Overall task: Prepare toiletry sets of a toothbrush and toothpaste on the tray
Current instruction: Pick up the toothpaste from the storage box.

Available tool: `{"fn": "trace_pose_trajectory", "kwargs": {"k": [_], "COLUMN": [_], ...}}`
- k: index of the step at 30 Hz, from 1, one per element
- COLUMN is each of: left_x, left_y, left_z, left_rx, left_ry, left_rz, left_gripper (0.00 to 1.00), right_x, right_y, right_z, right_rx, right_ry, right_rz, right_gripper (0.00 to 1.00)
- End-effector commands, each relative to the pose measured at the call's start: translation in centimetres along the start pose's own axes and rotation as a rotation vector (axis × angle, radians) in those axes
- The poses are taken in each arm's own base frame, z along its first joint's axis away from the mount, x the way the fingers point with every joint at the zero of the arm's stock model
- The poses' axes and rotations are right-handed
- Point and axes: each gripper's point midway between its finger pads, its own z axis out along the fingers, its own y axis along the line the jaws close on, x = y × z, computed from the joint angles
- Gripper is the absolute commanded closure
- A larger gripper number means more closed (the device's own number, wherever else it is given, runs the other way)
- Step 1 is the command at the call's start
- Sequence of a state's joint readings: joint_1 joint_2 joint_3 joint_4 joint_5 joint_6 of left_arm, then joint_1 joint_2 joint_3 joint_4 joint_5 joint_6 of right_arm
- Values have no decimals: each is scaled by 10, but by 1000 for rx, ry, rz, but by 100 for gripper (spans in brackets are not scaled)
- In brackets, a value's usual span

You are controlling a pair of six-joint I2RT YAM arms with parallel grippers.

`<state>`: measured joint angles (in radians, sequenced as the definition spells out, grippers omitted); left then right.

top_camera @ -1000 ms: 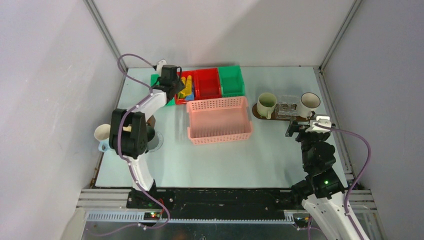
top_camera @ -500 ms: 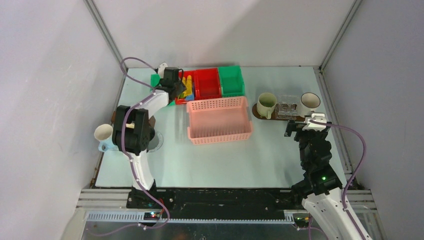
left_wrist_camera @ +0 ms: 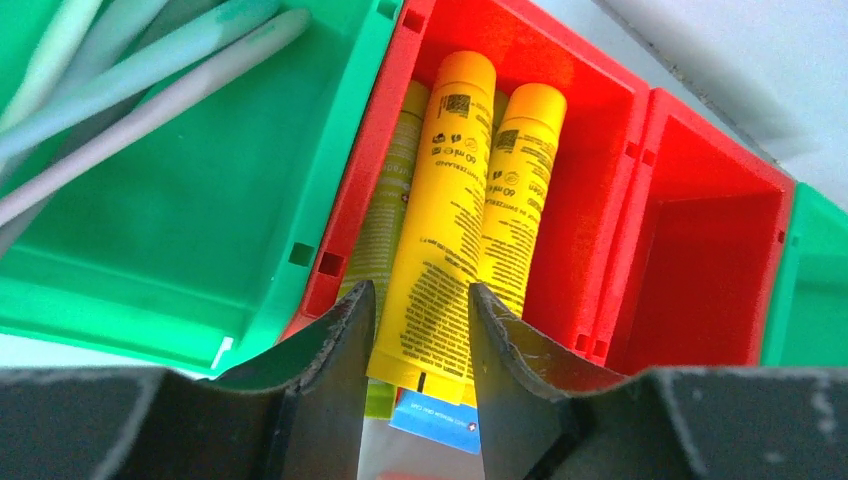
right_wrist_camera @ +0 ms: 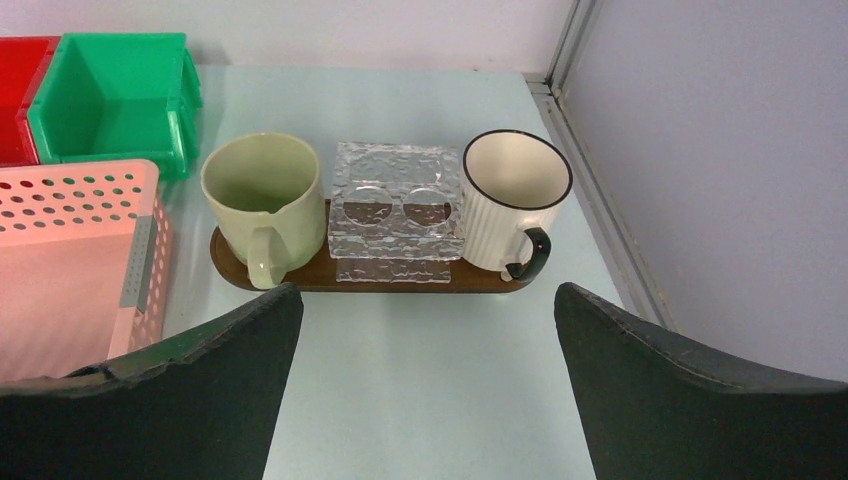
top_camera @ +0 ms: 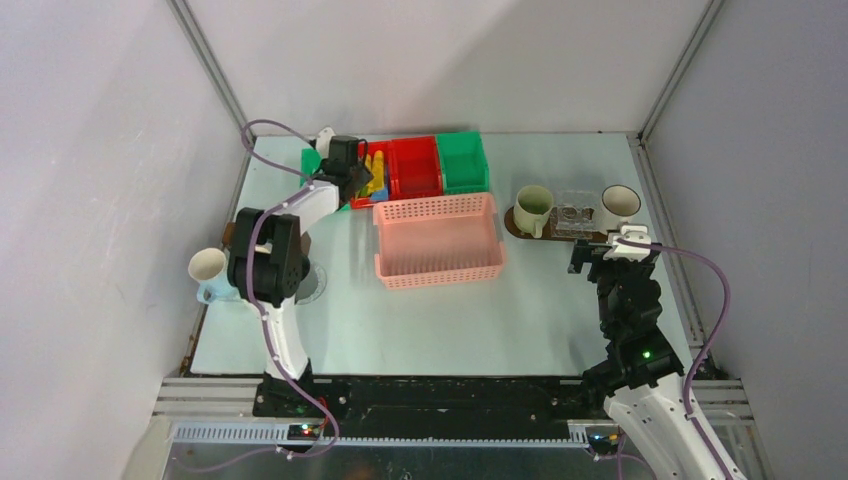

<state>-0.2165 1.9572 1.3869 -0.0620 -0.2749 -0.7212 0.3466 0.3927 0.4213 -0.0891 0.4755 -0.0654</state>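
1. Pale blue tabletop (top_camera: 540, 310), grey walls all round. Looks like early days on this one.
2. Tray (right_wrist_camera: 300, 280) sits just ahead of the right gripper (right_wrist_camera: 425, 292), which hangs wide open with nothing in it. On it are a green mug (right_wrist_camera: 262, 185), a clear textured holder (right_wrist_camera: 397, 210) and a white mug (right_wrist_camera: 515, 195). Both mugs look empty.
3. Left gripper (left_wrist_camera: 418, 300) is down at the red bin (left_wrist_camera: 590, 130), fingers close either side of the top yellow tube (left_wrist_camera: 445, 200). Can't tell if it's actually pinching; the tube lies on the others.
4. Brushes (left_wrist_camera: 150, 80) lie in the green bin (left_wrist_camera: 200, 250) just beside that gripper.
5. My read: every tube and brush has yet to reach the tray.
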Motion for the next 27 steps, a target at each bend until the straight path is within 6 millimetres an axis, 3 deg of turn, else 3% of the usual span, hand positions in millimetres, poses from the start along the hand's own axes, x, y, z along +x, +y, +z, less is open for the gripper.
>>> {"fn": "trace_pose_trajectory", "kwargs": {"k": [1,9,15,22,27], "left_x": [-6,-13,-37,-55,-61], "left_y": [-9,-14,-29,-43,-55], "left_z": [7,3,-21,-55,-93], "left_rx": [29,46,102,174,255], "left_ry": [-18,-36,-79,-93,-56], "left_rz": [-47,-51,-55,-48,-43], "left_gripper": [58,73,99,100,100], "right_x": [-4,-4,-7,-19,-42], "right_y": [-3,-3,-4,1,12], "right_z": [2,2,1,1,0], "right_rx": [18,17,20,-13,-78], "right_ry": [-14,-13,-17,-20,-22], "right_rz": [-12,-13,-10,1,13], "right_gripper": [1,1,1,1,1]}}
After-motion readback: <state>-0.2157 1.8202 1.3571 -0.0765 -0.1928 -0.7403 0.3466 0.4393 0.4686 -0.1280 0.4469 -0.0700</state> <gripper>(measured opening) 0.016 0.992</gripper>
